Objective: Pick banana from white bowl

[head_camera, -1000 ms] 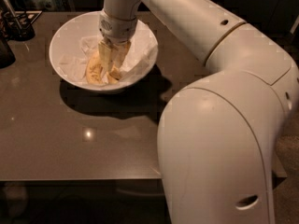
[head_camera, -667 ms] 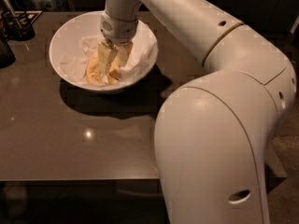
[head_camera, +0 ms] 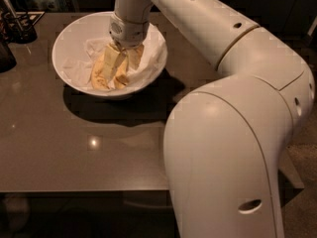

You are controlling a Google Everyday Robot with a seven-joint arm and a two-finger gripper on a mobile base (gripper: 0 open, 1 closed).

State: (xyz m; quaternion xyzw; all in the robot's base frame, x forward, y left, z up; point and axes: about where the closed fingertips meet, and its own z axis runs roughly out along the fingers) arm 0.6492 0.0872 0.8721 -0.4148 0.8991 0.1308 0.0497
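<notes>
The white bowl (head_camera: 63,73) stands at the back left of the dark table, lined with crumpled white paper (head_camera: 74,66). The banana (head_camera: 101,73), deep yellow with brown blotches, lies in the middle of the bowl, partly hidden by the gripper. My gripper (head_camera: 123,62) reaches straight down into the bowl from the cream arm, sitting low over the banana's upper part and touching or nearly touching it.
The brown table (head_camera: 74,148) has its front edge near the bottom of the view. A dark holder with utensils (head_camera: 17,26) stands at the back left, with a dark object (head_camera: 5,53) at the left edge. My arm's bulky body (head_camera: 233,148) blocks the right half.
My gripper has opened wider. The gripper stays down in the bowl on the banana; the arm's body has shifted very slightly to the left.
</notes>
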